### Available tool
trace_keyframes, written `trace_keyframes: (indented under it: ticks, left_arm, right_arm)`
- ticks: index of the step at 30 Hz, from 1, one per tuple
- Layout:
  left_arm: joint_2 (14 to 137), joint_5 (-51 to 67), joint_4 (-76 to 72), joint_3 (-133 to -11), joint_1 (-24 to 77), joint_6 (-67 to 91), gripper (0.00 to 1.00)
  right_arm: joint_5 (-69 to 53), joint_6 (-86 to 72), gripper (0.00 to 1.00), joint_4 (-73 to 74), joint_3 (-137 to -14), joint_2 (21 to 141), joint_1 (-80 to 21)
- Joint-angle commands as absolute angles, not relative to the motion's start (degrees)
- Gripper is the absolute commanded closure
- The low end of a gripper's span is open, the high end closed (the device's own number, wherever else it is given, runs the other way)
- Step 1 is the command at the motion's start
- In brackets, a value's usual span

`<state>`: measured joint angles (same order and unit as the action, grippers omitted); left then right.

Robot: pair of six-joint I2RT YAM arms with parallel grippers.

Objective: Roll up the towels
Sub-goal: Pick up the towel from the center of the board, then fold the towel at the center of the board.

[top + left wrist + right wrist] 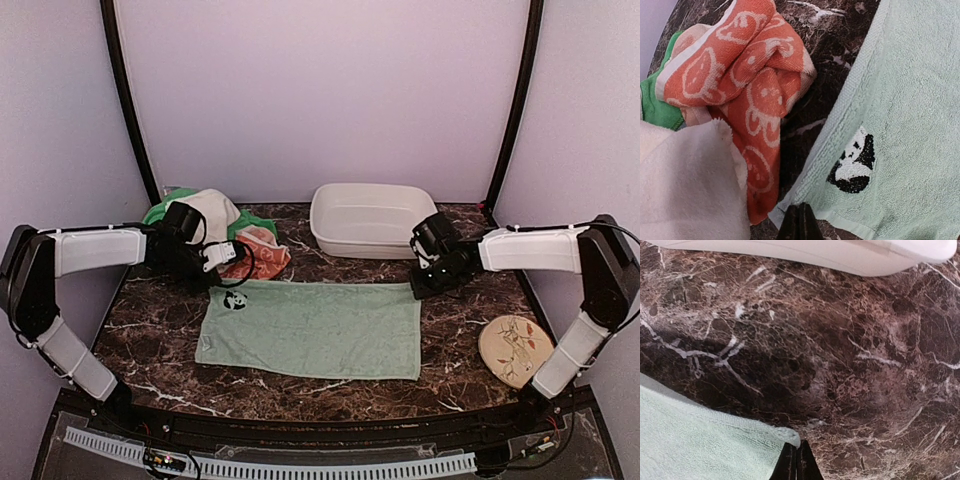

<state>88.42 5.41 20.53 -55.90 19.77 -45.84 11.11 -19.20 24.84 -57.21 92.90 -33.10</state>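
A pale sage-green towel with a small panda patch lies spread flat on the dark marble table. My left gripper is shut at its far left corner, and the wrist view shows the closed tips on the hem of the sage-green towel. My right gripper is shut at the far right corner, tips against the slightly curled corner of the sage-green towel. Behind the left gripper are an orange patterned towel, a cream-white towel and a bright green towel.
A white plastic basin stands at the back, just beyond my right gripper. A round cream plate with a floral drawing lies near the front right. Bare marble table separates the towel from the basin.
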Motion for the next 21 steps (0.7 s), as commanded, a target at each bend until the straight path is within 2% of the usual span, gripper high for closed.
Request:
trace_keyframes:
  ticks: [1,11,16,21]
  left_arm:
    - [84.95,4.95,18.07,-52.78,19.91,-44.57,1.00]
    - [77.31,7.43,19.31,-46.80,20.51,-42.25,1.00]
    - [73.82,9.16,22.24,-44.90,21.29,-40.95,1.00]
    - [69.71,9.58,23.88,-41.84,23.27,-40.22,1.00]
  right_arm:
    - [14.67,-21.92,1.00,22.62,-53.67,88.36,-33.28]
    - [14.06,-27.40,1.00,23.32,-44.70,80.58,-43.41]
    - [18.84,-33.76,1.00,24.98,-40.22,76.09,-50.92]
    - [21.31,-38.99,1.00,27.88,-38.42,71.46,-53.88]
